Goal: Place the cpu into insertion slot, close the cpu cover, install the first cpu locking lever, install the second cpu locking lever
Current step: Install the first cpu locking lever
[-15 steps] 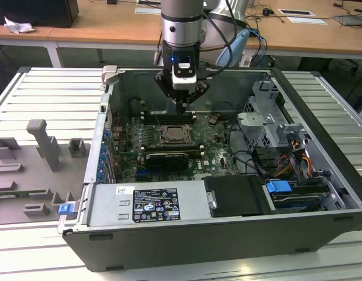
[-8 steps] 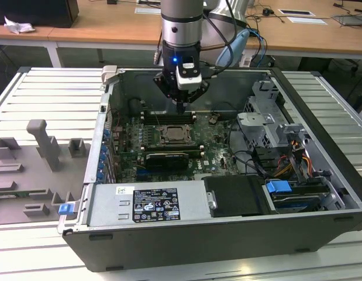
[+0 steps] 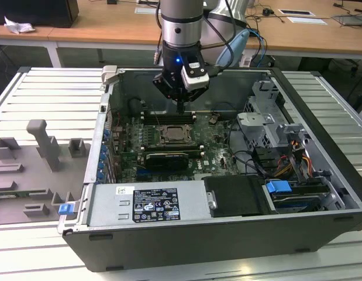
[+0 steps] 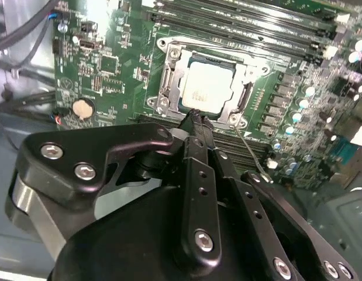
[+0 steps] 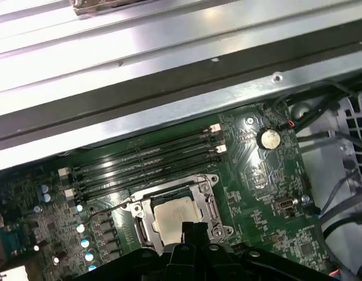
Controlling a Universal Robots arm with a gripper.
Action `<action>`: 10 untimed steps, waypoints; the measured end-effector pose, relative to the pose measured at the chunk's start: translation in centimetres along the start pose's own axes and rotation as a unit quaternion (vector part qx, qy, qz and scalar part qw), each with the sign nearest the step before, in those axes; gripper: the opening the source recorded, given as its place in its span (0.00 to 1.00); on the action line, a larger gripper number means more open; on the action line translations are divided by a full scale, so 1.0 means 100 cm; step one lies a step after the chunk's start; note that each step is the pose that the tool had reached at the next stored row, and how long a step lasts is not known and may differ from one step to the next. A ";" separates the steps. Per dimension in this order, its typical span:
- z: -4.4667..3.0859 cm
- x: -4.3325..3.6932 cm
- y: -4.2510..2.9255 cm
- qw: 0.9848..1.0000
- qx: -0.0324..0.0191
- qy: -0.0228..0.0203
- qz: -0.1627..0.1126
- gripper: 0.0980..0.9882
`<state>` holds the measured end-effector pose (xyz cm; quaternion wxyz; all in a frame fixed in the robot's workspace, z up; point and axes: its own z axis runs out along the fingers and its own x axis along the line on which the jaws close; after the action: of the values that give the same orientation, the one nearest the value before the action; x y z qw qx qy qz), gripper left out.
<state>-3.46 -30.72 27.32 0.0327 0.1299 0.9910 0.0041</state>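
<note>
The cpu lies flat in the socket on the green motherboard, its pale metal top showing through the square window of the cpu cover, which is down over it. A thin wire locking lever sticks out at an angle from one corner of the socket; it shows as well in the first wrist view. My gripper hangs just above the socket's near edge, black fingers pressed together with nothing between them. In the exterior view the gripper is over the socket. The cpu and cover also appear in the first wrist view.
Memory slots run along both sides of the socket and a coin battery sits nearby. A black card lies in front of the socket. Drive cage and cables fill the exterior view's right; a grey fixture stands outside on the left.
</note>
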 end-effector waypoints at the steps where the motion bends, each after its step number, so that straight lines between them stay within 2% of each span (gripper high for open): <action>1: 0.0000 0.0000 0.0000 1.000 -0.001 0.000 -0.009 0.01; 5: 0.0001 0.0000 0.0000 0.999 -0.003 0.001 -0.049 0.01; 10: 0.0002 0.0000 0.0000 0.995 -0.006 0.002 -0.101 0.01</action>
<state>-3.47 -30.72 27.30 0.0321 0.0292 0.9990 0.0073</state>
